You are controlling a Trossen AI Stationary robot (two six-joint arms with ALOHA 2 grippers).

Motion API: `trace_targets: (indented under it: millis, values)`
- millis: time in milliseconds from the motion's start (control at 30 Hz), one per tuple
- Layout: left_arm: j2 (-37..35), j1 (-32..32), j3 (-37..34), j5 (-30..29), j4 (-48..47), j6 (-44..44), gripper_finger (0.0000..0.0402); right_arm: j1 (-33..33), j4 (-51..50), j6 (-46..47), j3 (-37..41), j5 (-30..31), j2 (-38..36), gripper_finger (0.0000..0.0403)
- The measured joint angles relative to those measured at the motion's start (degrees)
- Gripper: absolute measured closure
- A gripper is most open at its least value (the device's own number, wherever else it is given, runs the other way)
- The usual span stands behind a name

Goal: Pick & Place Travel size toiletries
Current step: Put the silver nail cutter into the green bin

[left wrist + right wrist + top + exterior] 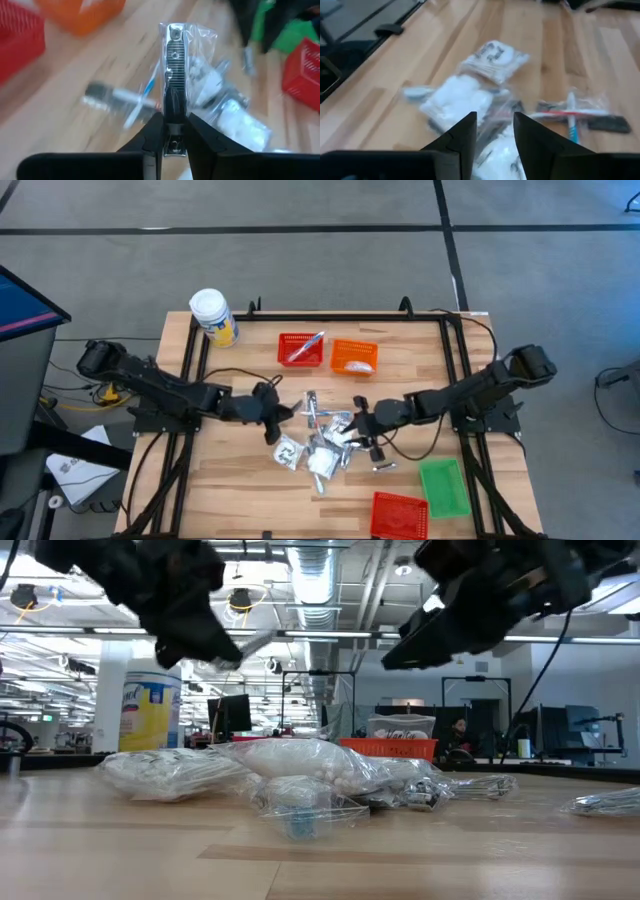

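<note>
4 baskets (pixel 300 348), 1 jar (pixel 212 317).

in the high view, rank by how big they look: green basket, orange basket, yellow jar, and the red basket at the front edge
1. Green basket
2. Red basket at the front edge, partly cut off by the picture's edge, so its rank against green is unsure
3. Orange basket
4. Yellow jar

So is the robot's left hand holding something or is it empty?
Holding. The left gripper is shut on a silver nail clipper in a clear wrapper, lifted above the pile of packets.

Blurred packets (pixel 220 100) behind nail clipper (pixel 175 75)
</note>
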State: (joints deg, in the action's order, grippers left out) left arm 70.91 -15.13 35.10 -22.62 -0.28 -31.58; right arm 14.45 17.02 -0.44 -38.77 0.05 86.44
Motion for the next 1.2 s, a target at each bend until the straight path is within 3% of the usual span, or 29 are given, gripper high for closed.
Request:
trace_targets:
  millis: [133, 333, 500, 600, 767, 900, 1200]
  values:
    - [1.0, -1.3, 0.0, -3.8, 6.8, 6.5, 0.0354, -1.2, 0.3, 0.5, -1.6, -0.1, -1.0, 0.0297]
    - [1.3, -2.5, 0.0, -6.7, 18.1, 18.4, 0.0354, -0.9, 2.4, -1.1, -1.6, -0.1, -10.4, 0.0332]
    - [-0.9, -1.4, 0.5, -1.0, 32.0, 29.0, 0.0354, -1.0, 11.5, -1.7, -1.7, -0.2, -19.7, 0.0359]
    - [-3.8, 0.9, 3.1, 3.7, 33.6, 31.4, 0.0353, -2.4, 16.1, -1.7, -1.7, -0.2, -24.7, 0.0369]
    - [-5.4, 4.7, 8.0, 4.4, 34.2, 31.4, 0.0352, -5.6, 17.1, -1.6, -1.7, -0.1, -29.8, 0.0375]
    - [-3.7, 4.4, 8.2, 11.4, 31.3, 32.8, 0.0353, -7.3, 12.6, 0.6, -1.6, -0.1, -29.5, 0.0365]
    - [0.9, 4.9, 10.8, 11.6, 31.3, 34.5, 0.0353, -9.7, 9.5, 3.5, -3.5, 0.0, -25.7, 0.0282]
